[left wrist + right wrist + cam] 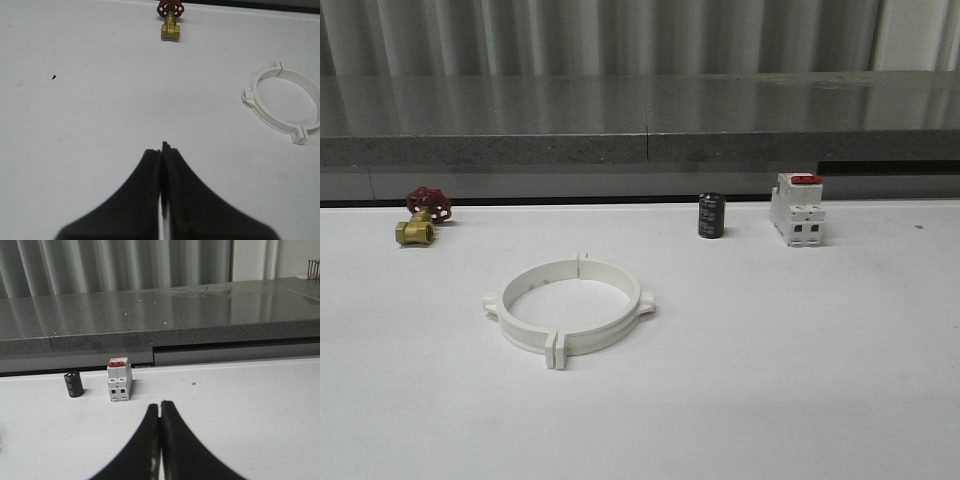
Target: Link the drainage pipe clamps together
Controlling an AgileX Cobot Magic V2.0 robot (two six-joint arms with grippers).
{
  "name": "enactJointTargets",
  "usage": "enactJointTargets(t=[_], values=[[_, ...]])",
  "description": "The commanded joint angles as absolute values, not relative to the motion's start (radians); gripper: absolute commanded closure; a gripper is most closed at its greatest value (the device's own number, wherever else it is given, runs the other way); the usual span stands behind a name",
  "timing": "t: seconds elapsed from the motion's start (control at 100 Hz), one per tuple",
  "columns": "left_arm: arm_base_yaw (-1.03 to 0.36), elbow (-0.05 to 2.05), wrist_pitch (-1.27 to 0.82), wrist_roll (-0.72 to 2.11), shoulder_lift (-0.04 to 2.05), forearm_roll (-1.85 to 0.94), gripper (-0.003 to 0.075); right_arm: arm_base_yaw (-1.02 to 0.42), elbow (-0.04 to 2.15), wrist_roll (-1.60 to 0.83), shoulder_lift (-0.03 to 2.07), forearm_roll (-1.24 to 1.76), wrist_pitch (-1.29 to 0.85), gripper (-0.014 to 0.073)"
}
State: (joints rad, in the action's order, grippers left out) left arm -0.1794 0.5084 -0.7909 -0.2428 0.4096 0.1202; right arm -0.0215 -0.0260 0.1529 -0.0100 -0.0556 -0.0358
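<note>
The two white drainage pipe clamps (pixel 568 306) lie flat on the white table, closed into one wide ring with end tabs meeting at front and back and lugs at each side. In the left wrist view the ring (pixel 285 105) sits off to one side, well away from my left gripper (pixel 161 149), which is shut with nothing in it. My right gripper (pixel 160 404) is shut as well, empty, hovering over bare table short of the breaker block.
A brass valve with a red handwheel (pixel 420 217) stands at the back left. A small black cylinder (pixel 711 216) and a white block with a red top (pixel 797 208) stand at the back right. A grey ledge (pixel 640 120) runs behind the table.
</note>
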Motion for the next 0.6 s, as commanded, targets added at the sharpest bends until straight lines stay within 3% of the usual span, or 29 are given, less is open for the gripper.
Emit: enactJointTargets(t=[0.0, 0.22, 0.59], values=[[-0.178, 0.532, -0.719, -0.245, 0.415, 0.12, 0.0741, -0.021, -0.01, 0.153, -0.024, -0.065, 0.05, 0.0661], [-0.178, 0.53, -0.683, -0.245, 0.415, 0.12, 0.0741, -0.021, -0.01, 0.153, -0.024, -0.065, 0.05, 0.0661], [-0.164, 0.3, -0.123, -0.043, 0.392, -0.034, 0.0741, -0.021, -0.01, 0.153, -0.024, -0.065, 0.05, 0.0661]])
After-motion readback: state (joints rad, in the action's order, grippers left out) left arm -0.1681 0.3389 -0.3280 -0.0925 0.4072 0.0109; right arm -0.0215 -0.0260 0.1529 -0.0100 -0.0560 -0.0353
